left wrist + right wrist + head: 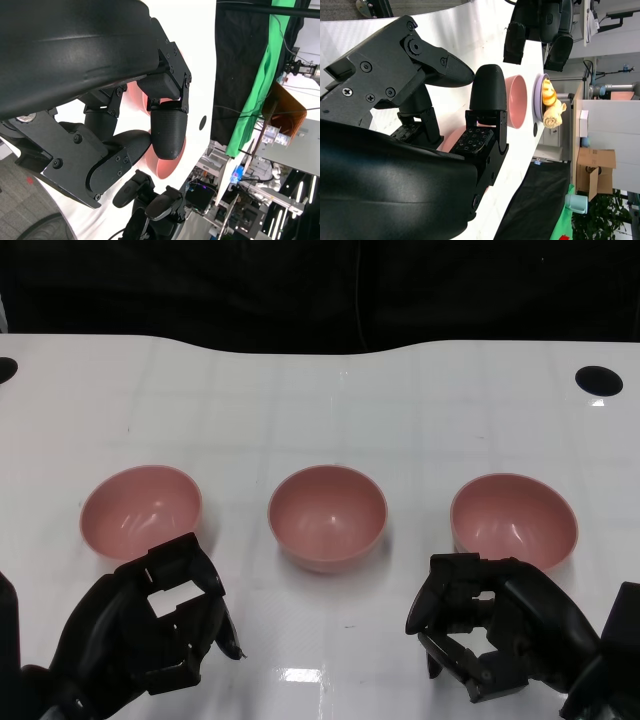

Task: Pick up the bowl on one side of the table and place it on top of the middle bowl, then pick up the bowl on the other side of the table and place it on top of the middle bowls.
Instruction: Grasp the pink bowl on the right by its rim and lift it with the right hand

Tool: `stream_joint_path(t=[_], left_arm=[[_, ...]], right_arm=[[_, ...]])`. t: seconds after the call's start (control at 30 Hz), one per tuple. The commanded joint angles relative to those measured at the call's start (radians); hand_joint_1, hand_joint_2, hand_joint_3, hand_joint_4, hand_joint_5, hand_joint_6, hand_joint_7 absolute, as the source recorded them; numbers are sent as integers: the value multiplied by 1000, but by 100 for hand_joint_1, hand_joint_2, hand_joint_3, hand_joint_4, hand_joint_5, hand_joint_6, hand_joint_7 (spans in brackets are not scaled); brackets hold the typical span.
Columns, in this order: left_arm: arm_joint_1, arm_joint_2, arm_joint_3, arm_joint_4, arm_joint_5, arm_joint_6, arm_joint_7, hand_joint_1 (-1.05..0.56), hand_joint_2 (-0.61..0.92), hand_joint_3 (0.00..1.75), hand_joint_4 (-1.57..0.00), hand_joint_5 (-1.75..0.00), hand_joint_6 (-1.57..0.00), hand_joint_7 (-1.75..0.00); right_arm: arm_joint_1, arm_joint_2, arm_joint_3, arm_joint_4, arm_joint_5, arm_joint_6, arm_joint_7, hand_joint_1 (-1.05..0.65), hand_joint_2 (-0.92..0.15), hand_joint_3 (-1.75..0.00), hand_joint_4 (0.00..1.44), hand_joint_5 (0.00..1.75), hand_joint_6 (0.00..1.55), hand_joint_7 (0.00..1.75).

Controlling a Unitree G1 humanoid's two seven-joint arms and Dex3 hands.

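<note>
- Pink throughout: left bowl point(141, 510), middle bowl point(327, 516) and right bowl point(513, 520), set in one row across the white counter point(320, 400), well apart from each other, all upright with mouths up.
- Spaced so, probably, to give each side bowl to the robot hand nearest it and keep the middle one as the stacking base.
- Empty, all three, as far as the head view shows; only glossy highlights inside, nothing stacked yet.
- Left robot hand point(150, 625) hovering just in front of the left bowl, fingers curled inward and nearly closed, grasping nothing.
- Right robot hand point(490, 630) likewise just in front of the right bowl, fingers bent and nearly closed, grasping nothing.
- Both held low and near the bowls' closer rims, seemingly poised for a reach; neither touching a bowl, judging from the head view.
- From the left wrist view, pink bowls glimpsed behind the dark fingers point(167, 132), no contact visible.
- From the right wrist view, one pink bowl past the fingertips, and beyond the counter edge a purple plate point(540, 97) carrying something yellowish, off the work area.
- Black round holes point(599, 380) near the counter's far corners, unrelated to the task.
- Judged stage: very start, first pick not yet made.
</note>
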Motion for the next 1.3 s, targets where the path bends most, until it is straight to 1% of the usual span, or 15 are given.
stream_joint_path(t=[0.03,0.13,0.17,0.2,0.3,0.67,0.7,0.73,0.77,0.87,0.93,0.97,1.03,1.17,1.3], left_arm=[[9,15,1,-11,6,2,9,-28,40,128,-73,-175,-69,-158],[9,15,1,-11,6,2,9,-28,40,128,-73,-175,-69,-158],[9,16,1,-10,6,-1,5,-28,40,128,-73,-175,-69,-158],[10,17,2,-9,5,-3,2,-28,40,127,-73,-175,-69,-158],[9,18,4,-7,2,-2,-1,-28,41,127,-73,-175,-69,-158],[9,18,3,-6,1,-2,-1,-28,41,126,-73,-175,-69,-158],[8,18,5,-3,0,-2,-1,-28,41,126,-73,-175,-69,-158],[7,18,7,0,-1,-3,-1,-28,41,126,-73,-175,-70,-158],[6,18,8,2,-1,-3,-1,-27,41,126,-74,-175,-71,-158],[8,18,5,3,4,-14,-7,-27,41,127,-74,-175,-71,-158],[7,18,4,4,3,-15,-9,-27,41,127,-74,-175,-71,-157],[6,19,5,4,3,-14,-10,-27,41,127,-74,-175,-71,-157],[6,20,4,1,4,-10,-5,-27,41,127,-74,-175,-71,-157],[5,20,5,5,5,-8,-4,-28,41,127,-74,-175,-70,-157],[7,21,3,6,12,-18,-5,-27,41,128,-74,-175,-71,-157]], right_arm=[[0,-13,-10,-4,6,-10,0,-33,-40,-112,81,156,82,119],[0,-13,-10,-4,6,-10,0,-33,-40,-112,81,155,82,119],[3,-14,-14,-19,-20,-17,-31,-33,-40,-111,79,154,79,116],[5,-14,-17,-30,-42,-28,-58,-35,-43,-104,74,150,74,106],[8,-13,-21,-40,-76,-59,-105,-33,-46,-99,66,146,66,97],[9,-16,-15,-39,-79,-67,-118,-32,-46,-98,64,147,64,96],[-3,-28,-27,-27,-140,-131,-169,-32,-46,-98,64,147,64,96],[-12,-37,-36,-16,-187,-182,-209,-33,-56,-73,48,121,51,78],[-18,-43,-41,-6,-221,-220,-238,-33,-71,-41,41,101,48,57],[-25,-49,-46,19,-291,-297,-311,-37,-84,-11,32,81,45,35],[-29,-55,-48,32,-335,-337,-356,-38,-86,-7,31,78,45,31],[-32,-59,-50,37,-364,-358,-385,-42,-87,-5,25,74,37,26],[-36,-64,-54,44,-412,-386,-434,-44,-87,-4,21,73,33,23],[-41,-63,-57,50,-496,-400,-536,-52,-87,0,7,78,26,17],[-42,-78,-50,42,-664,-389,-683,-60,-87,0,3,78,25,15]])
